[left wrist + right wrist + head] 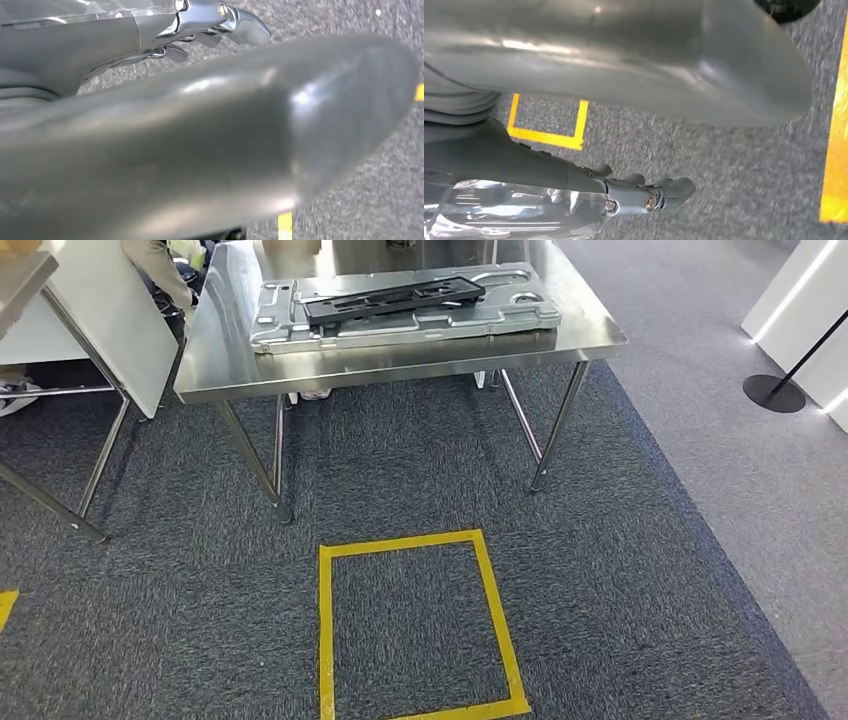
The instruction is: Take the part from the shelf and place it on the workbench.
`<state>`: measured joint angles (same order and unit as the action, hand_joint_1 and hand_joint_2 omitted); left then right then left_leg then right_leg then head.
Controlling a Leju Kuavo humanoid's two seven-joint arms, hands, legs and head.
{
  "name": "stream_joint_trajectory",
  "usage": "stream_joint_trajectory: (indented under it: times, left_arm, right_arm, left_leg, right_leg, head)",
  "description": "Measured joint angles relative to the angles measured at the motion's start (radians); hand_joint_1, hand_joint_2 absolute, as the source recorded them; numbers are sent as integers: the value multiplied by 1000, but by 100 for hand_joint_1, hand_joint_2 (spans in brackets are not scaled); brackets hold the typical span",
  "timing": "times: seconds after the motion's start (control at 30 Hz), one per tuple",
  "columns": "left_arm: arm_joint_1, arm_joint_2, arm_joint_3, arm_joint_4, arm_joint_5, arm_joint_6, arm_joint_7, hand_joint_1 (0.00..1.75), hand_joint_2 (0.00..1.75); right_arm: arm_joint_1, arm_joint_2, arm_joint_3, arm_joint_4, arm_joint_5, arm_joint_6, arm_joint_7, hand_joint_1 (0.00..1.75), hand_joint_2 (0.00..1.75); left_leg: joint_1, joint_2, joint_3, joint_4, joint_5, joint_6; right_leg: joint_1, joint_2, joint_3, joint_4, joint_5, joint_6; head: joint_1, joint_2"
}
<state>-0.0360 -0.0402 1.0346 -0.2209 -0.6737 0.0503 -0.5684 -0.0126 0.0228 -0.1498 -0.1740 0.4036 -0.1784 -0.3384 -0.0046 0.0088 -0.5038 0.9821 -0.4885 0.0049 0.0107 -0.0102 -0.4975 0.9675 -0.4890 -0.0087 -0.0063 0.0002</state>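
From your head view, far left you had the leg of a second steel table (60, 505) and a white panel (110, 310) leaning by it, with a person's sleeve (160, 270) just past the panel's top edge. Centre, the steel workbench (230, 370) stood on grey carpet (640, 570), and the part (400, 315), a flat silver plate with a black frame lying on top, was flat on the bench top. In front of the bench, a yellow tape square (415, 625) marked the floor. Far right, a black stanchion base (773, 393) sat on the lighter floor. Left hand (210, 30) hung over the carpet, fingers loosely apart, holding nothing. Right hand (644, 192) was the same: fingers apart, nothing in them, above carpet near yellow tape.
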Motion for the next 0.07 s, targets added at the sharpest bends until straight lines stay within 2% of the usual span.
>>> stream_joint_trajectory:
  times: [0.07]
  left_arm:
    - [0, 0, 0, 0, 0, 0, 0, 0, 0]
  right_arm:
    - [-1, 0, 0, 0, 0, 0, 0, 0, 0]
  left_leg:
    - [4, 0, -1, -10, 4, 9]
  right_leg:
    - [0, 0, -1, 2, 0, 8]
  head:
    - [0, 0]
